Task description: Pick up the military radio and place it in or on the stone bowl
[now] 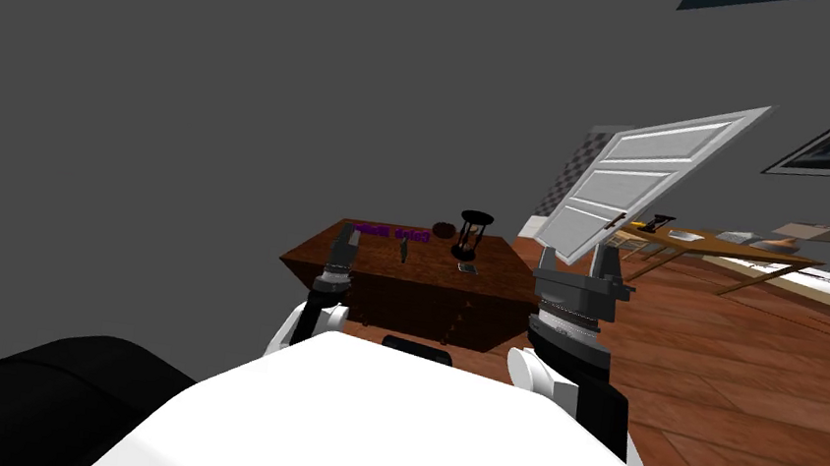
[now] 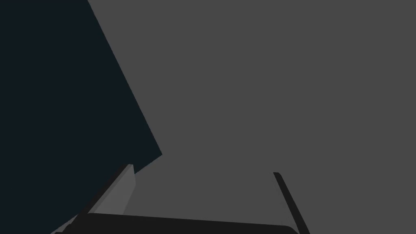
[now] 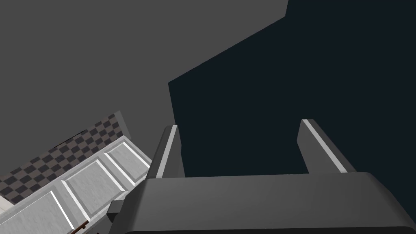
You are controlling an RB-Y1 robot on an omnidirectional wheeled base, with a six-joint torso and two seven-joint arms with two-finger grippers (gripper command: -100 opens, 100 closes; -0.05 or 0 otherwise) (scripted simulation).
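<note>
Military radio (image 1: 404,251), small, dark and upright, stands on the brown bench (image 1: 499,260) ahead of us, near the dark bowl (image 1: 444,230) at its far edge. Our left pincer (image 1: 346,241) and right pincer (image 1: 578,260) hover at the bench's near side, both with fingers apart.

Purple lettering (image 1: 391,233) lies on the brown wooden table (image 1: 340,265), too blurred to read.
</note>
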